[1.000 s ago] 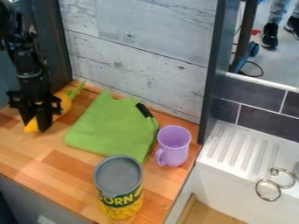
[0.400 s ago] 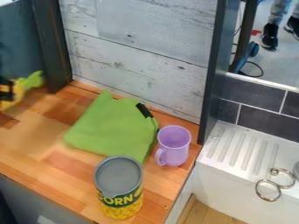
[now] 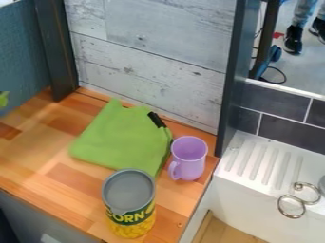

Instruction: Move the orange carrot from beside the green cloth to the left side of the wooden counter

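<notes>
Green cloth (image 3: 124,137): matt, soft fabric. Right of it, mug (image 3: 188,159): smooth plastic-looking. Below it, can (image 3: 129,204): grey lid, smooth, matt. Beneath it, counter (image 3: 38,163): wood, smooth, slight sheen.

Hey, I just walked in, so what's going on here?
The robot's claw has just carried a green-topped yellow toy away to the left, and a bit of its green top pokes in at the left edge. A green cloth lies on the wooden counter, with a purple cup beside it and a can standing nearest the camera.
</notes>
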